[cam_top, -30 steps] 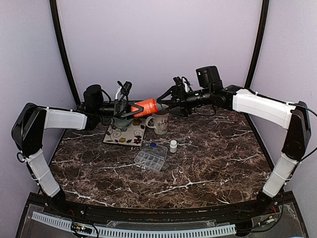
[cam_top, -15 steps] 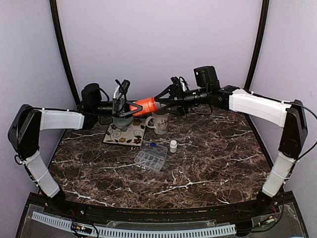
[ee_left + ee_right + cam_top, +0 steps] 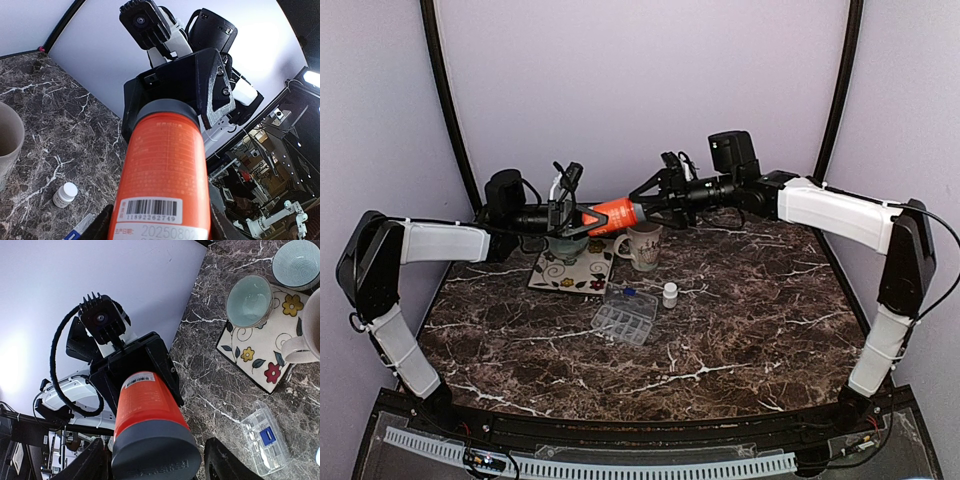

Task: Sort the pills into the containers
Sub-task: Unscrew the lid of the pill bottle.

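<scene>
With the bottle (image 3: 613, 214) held aloft over the counter (image 3: 770, 320) by the clenched left end effector (image 3: 588, 220) and its cap (image 3: 155, 452) straddled by the right end effector (image 3: 642, 208), whose grip cannot be told, no pills are judged sorted yet.

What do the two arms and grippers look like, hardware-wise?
Both match: left arm and right arm have black joints and white sleeves on the long links. The left gripper and right gripper are black with angular, wedge-shaped fingers. Each wrist carries a black finned camera housing with a looping black cable.
</scene>
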You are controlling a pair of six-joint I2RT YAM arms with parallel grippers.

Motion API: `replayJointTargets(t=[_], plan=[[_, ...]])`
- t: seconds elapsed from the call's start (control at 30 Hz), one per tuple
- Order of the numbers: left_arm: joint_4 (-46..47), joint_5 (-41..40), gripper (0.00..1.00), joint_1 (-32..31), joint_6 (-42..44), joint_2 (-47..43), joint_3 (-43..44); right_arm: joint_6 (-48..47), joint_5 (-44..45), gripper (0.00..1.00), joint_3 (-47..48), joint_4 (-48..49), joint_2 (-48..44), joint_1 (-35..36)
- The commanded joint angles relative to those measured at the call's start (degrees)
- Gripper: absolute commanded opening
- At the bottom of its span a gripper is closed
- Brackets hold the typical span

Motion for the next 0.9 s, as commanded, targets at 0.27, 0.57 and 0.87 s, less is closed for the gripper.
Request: replayJointTargets(t=[0.27,0.57,0.87], plan=[[-0.1,0.3,0.14,-0.3,1.1,-3.6,0.1,-1.2,-2.4,0.46,2.9,2.1,2.1,0.7],[6.8,1.6,0.15,-0.3,-5.2,-2.1,0.3,-9.0,-1.6,0.3,2.0,-0.6,-0.4,0.7],[24.5,5.6,0.14,-0.3,-23.6,2.5,0.9,-25.0,-1.7,0.3,-3.8,2.9,-6.3,0.6]])
